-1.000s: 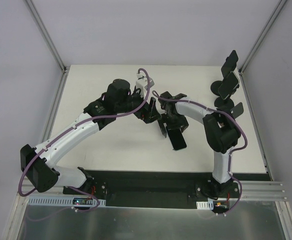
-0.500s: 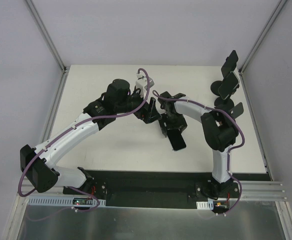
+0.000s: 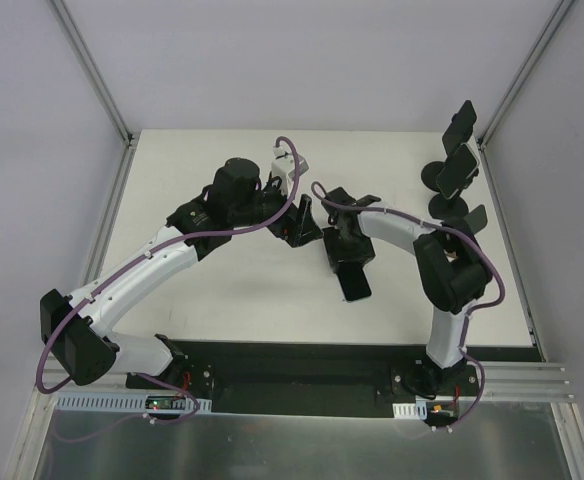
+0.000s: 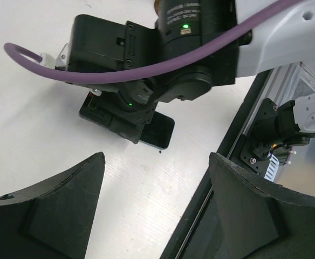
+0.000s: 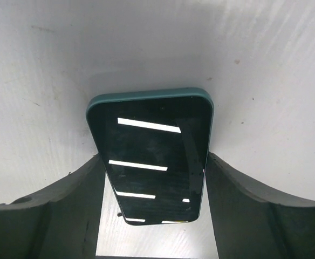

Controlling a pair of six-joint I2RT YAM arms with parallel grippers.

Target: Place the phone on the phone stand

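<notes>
Spread astride the phone point(image 5: 151, 155) with the right pincer point(image 5: 153, 161): long axis straight ahead between fingers, edges touching.

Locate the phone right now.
Flat, screen up, on the table just right of centre in the top view; the phone lies between the right fingers.
</notes>
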